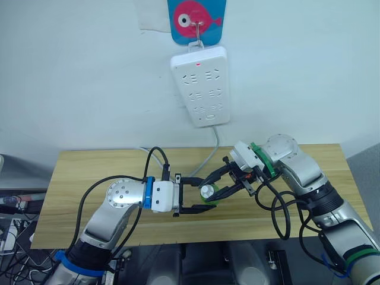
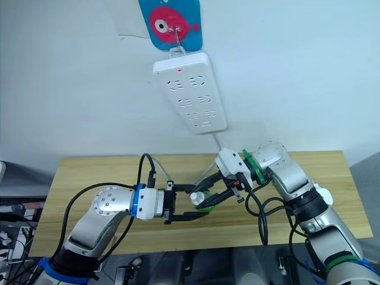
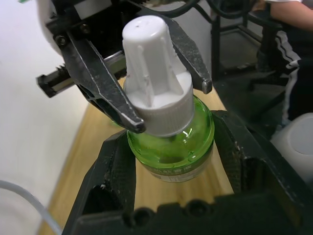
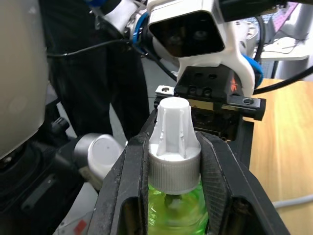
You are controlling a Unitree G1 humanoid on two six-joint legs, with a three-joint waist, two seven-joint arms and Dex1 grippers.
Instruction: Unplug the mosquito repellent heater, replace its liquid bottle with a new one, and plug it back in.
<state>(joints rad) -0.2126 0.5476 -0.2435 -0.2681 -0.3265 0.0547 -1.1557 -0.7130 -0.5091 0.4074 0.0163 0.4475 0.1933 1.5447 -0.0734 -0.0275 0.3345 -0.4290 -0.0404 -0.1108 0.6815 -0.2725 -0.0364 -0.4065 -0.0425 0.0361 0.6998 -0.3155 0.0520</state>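
Left gripper (image 1: 199, 197) holds green bottle (image 3: 171, 142); right gripper (image 1: 228, 179) pinches white cap (image 4: 173, 142). Twist squarely, keeping the body clamped.

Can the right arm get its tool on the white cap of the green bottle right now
Probably yes: the right tool already brackets the ribbed white plastic cap of the green liquid bottle, while the left tool holds the glass body below, leaving the cap free.

Both grippers crowd the bottle (image 1: 208, 193) at mid-table; bare tabletop (image 1: 89, 172) lies open on either side

Glossy green bottle (image 3: 171, 147), ribbed white plastic cap (image 3: 155, 83).
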